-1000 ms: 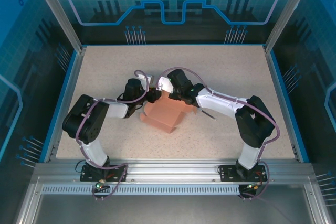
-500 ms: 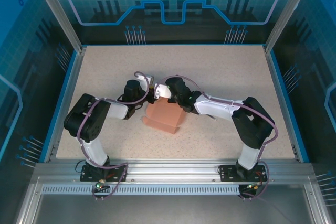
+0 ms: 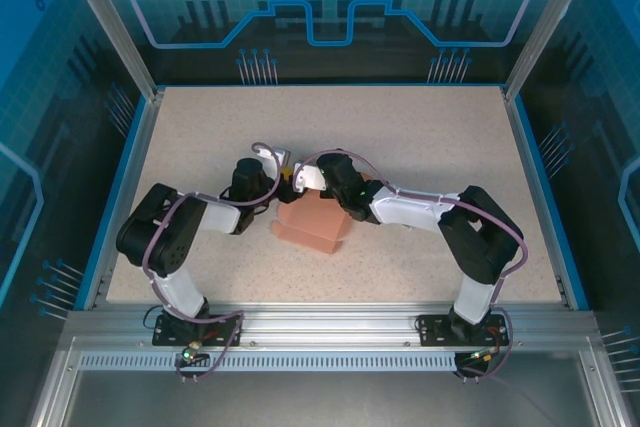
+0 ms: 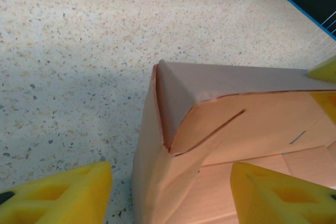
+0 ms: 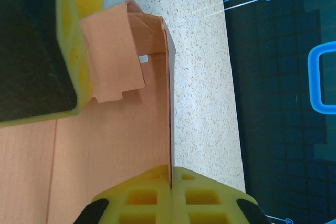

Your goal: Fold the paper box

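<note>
Speckled beige table (image 3: 430, 137) with a blue rim is carrying everything, and blue patterned panels (image 3: 330, 7) are closing in the space behind it. The paper box (image 3: 312, 224) is sitting near the middle of the table, a little toward the near edge. It is salmon-pink and partly formed, with its walls standing up and its top lying open. In the left wrist view one upright corner of it is rising from the table, a curved flap is bending inward over that corner, and a short slit is showing on the inner face. In the right wrist view a small loose flap is hanging inside against a wall.

The right fingers (image 5: 202, 198) are pressing together on the top edge of one thin wall, which is running straight into the seam between them. The left fingers (image 4: 58, 195) are standing wide apart and straddling the corner: one is hanging outside over the bare table, just beside the wall without touching it, and the other is hanging inside the box.

The left arm (image 3: 175, 232) and the right arm (image 3: 475, 232) are reaching in from the near edge and meeting at the far side of the box
</note>
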You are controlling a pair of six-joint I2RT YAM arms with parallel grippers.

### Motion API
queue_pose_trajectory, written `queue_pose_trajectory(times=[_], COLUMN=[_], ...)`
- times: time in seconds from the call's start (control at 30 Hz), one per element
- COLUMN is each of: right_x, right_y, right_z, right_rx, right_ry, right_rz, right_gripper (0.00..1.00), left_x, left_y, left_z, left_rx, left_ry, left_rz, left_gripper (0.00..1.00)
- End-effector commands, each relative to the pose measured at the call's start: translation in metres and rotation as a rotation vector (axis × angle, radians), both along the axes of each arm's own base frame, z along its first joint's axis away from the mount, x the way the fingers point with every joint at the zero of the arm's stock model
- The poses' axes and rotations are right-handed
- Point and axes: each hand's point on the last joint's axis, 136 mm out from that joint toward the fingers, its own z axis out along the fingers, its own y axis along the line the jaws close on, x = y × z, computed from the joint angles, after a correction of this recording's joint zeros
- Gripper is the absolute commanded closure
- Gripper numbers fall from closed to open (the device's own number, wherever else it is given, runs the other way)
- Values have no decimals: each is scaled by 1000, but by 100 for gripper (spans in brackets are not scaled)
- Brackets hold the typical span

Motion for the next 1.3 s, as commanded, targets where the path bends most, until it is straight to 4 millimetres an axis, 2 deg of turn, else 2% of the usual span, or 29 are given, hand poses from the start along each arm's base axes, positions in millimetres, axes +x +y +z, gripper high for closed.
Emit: queue_pose_trajectory(times=[0.0, 0.1, 0.27, 0.43, 0.87, 1.07, 1.27], right_x=[-2, -3, -3, -5, -9, -13, -17], right_y=[3, 4, 5, 5, 2, 3, 5], right_z=[11, 12, 15, 13, -3, -5, -4], right_rx=[18, 26, 36, 38, -4, 3, 24], right_ry=[-28, -25, -20, -5, 53, 81, 104], right_rz=[5, 6, 11, 16, 35, 41, 43], right_gripper=[100, 100, 100, 100, 100, 100, 100], left_x=[-2, 0, 8, 16, 25, 34, 43], left_y=[1, 4, 3, -3, -11, -8, 2], left_z=[20, 14, 1, -1, -9, -7, -13], left_rx=[-29, -4, 17, 3, -36, -53, -36], left_ry=[-46, -26, 8, -4, 56, 90, 131], left_rz=[-5, 5, 3, -15, -45, -7, 76], left_gripper=[35, 37, 48, 57, 66, 68, 75])
